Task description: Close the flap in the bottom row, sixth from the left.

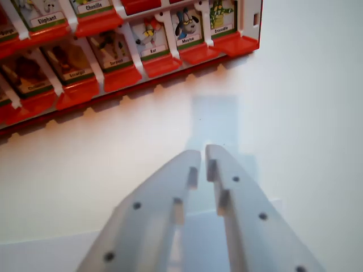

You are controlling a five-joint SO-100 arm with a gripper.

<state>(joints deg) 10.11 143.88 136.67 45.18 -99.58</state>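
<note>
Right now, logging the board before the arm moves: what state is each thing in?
hand: nearly shut, empty, above the table, short of the board.
game board: red frame, angled across the view.
flaps: visible ones folded down open, pictures showing.

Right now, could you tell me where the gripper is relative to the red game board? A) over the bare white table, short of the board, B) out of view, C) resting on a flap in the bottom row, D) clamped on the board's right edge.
A: the gripper hangs over the white table, with a clear gap between its tips and the red game board.
</note>
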